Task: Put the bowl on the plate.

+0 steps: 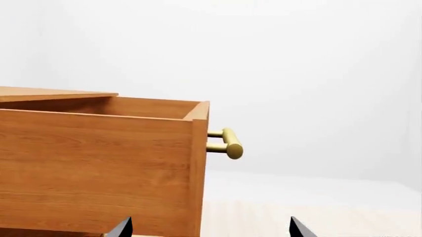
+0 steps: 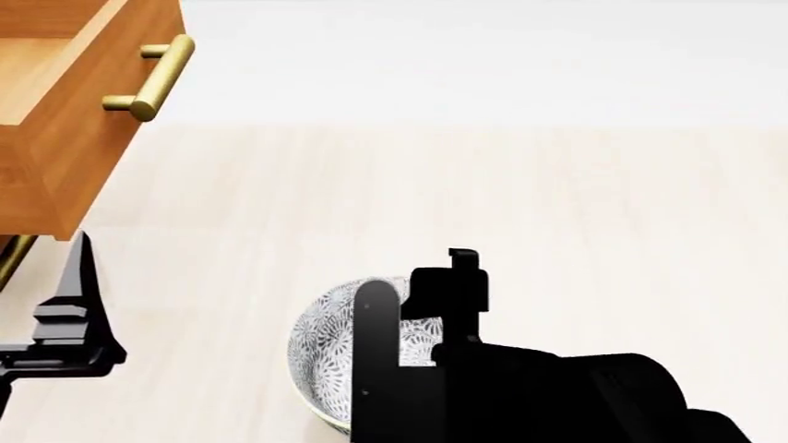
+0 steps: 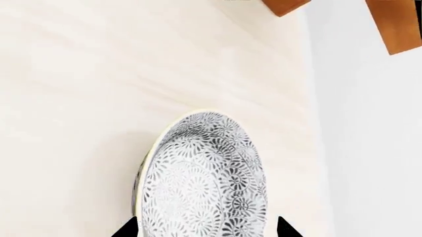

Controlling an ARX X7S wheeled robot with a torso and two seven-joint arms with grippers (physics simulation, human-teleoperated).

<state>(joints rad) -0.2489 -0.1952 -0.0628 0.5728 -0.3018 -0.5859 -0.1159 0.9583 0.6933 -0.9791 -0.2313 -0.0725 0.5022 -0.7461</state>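
The right claw [image 3: 205, 231] straddles the bowl [image 3: 204, 182] rim, grip uncertain; plate unseen, so placing remains undone.

**Right arm over bowl, drawer open at the far left**

Patterned bowl [image 2: 323, 343] sits on pale table [image 2: 555, 212] at the near edge, partly hidden by the black right gripper [image 2: 419, 305] above it; jaw state unclear. Left gripper [image 2: 77, 318] low at left, apart from bowl, also unclear. Open wooden drawer [image 2: 62, 120], brass handle [image 2: 154, 78], upper left.
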